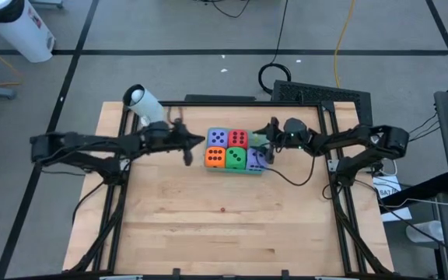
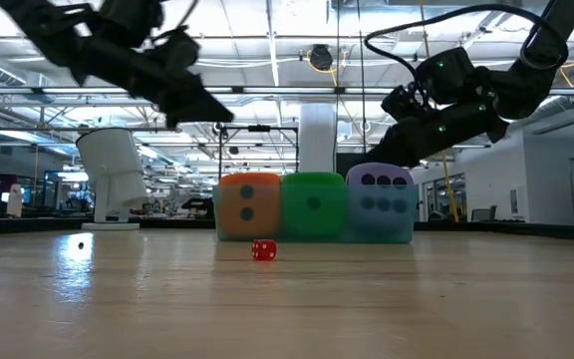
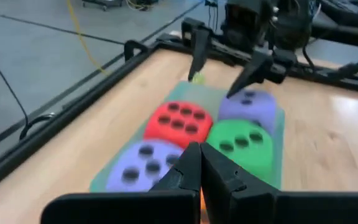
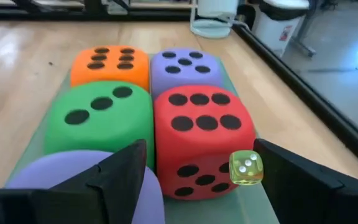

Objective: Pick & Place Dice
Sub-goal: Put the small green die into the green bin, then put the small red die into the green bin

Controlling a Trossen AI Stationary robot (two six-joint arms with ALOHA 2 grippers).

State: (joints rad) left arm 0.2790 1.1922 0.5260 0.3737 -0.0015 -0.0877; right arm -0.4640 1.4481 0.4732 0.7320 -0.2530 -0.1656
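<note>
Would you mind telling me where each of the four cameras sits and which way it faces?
High: overhead, looking straight down on both arms and the dice on the table.
Low: table height, facing the orange die, green die and room; arms enter from above.
Left wrist: behind the shut left gripper, facing the right gripper.
Right wrist: behind its own open fingers, facing the red die.
All four share the green die.

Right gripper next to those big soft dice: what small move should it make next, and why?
Probably close the right gripper on the small yellow die between its fingers. Its fingers stand open and hold nothing, and all five soft pip-marked dice appear to sit together on the flat translucent green mat, so only that small die seems left to grasp.
</note>
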